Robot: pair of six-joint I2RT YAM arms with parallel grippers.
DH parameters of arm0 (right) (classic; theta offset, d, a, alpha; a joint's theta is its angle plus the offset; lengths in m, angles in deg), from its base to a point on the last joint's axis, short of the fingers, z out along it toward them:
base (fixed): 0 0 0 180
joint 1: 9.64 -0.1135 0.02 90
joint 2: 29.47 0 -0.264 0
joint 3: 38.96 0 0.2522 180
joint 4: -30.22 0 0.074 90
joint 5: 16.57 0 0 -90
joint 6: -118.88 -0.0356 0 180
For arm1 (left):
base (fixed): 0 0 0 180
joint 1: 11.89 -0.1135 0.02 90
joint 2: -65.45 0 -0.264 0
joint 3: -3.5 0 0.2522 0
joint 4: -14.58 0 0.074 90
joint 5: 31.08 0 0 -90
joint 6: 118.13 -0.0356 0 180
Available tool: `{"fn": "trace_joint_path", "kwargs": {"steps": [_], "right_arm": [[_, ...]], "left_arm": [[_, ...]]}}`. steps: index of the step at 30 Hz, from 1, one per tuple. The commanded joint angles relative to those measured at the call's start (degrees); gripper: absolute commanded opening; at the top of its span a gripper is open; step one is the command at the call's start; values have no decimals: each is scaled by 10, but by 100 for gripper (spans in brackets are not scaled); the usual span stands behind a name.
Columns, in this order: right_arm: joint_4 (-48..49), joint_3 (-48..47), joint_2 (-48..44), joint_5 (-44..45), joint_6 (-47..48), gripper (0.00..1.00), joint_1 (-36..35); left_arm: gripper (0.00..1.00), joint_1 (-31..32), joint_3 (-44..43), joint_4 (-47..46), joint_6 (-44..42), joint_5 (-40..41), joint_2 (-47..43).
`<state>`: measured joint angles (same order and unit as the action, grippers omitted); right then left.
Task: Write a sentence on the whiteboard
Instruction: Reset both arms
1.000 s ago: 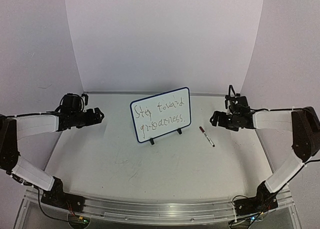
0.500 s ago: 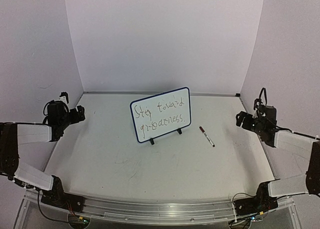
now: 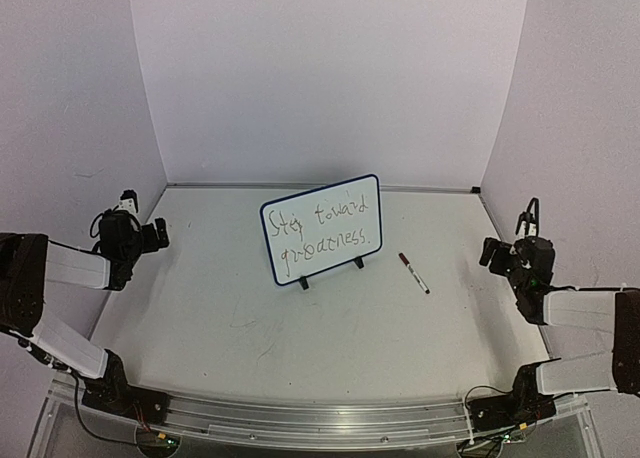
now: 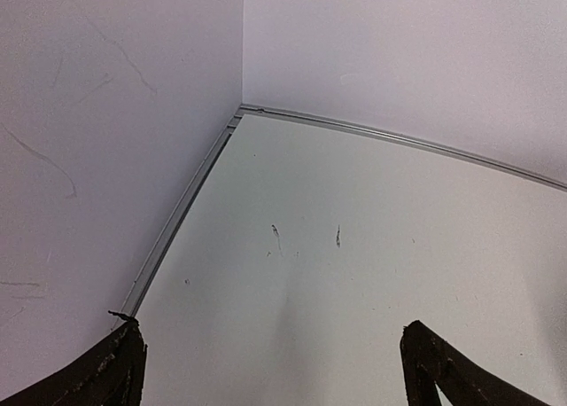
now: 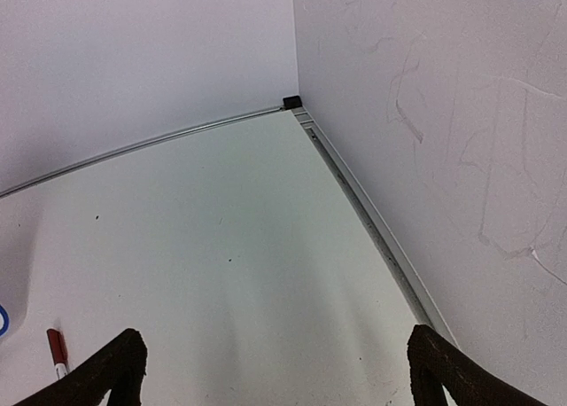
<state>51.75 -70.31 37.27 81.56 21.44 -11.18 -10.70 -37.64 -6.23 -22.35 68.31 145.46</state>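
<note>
Two claws, the left gripper (image 3: pixel 156 234) and the right gripper (image 3: pixel 491 252), hang wide open and empty well to either side of the upright whiteboard (image 3: pixel 322 190), whose finished-looking sentence (image 3: pixel 325 234) and the marker (image 3: pixel 413 272) lying near its right foot suggest only parking the arms remains.

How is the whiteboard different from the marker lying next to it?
The whiteboard stands propped up on two black feet, while the marker lies flat. The whiteboard is a wide white rectangle with a dark frame, while the marker is a thin little stick with a reddish end. Both rest on the table, and nothing is holding either one.
</note>
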Motion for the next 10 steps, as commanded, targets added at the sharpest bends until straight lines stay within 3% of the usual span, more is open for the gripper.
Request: {"fn": "trace_joint_path", "kwargs": {"steps": [1,10], "right_arm": [[39,-2,0,25,7,98,0],[36,8,-21,32,8,98,0]], "left_arm": [[99,1,13,-37,-8,19,-14],[99,2,14,-39,-9,16,-15]]}}
